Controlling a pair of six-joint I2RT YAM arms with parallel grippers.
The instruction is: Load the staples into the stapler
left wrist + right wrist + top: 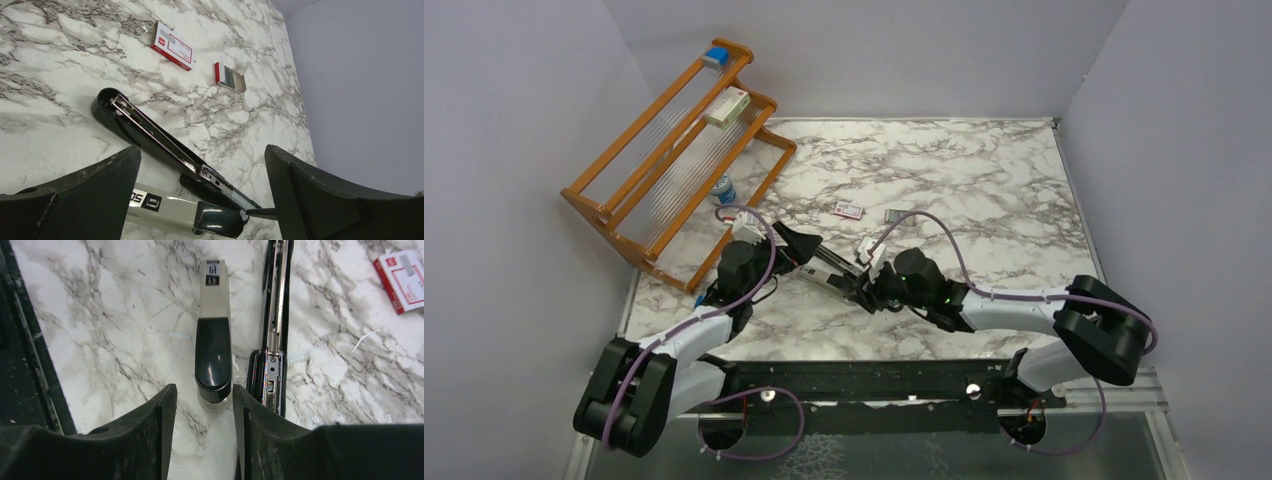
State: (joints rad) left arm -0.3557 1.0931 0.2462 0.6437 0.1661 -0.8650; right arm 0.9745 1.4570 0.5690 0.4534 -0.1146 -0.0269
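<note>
The black stapler (829,268) lies opened flat on the marble table, its silver rail (150,132) bare in both wrist views (276,315). A light grey bar with a glossy black cap (213,347) lies alongside it. My right gripper (202,395) is partly open; the capped end sits between its fingertips with a gap on each side. The left gripper (202,150) is wide open at the stapler's other end, with nothing between its fingers. Beyond the stapler lie a red-and-white packet (172,46) and a small tray of grey staples (231,78).
A wooden rack (614,210) stands at the back left, holding a white-and-pale-green box (727,107) and a blue item (715,57), with a small bottle (724,188) beside it. Grey walls close in the table on the left, back and right.
</note>
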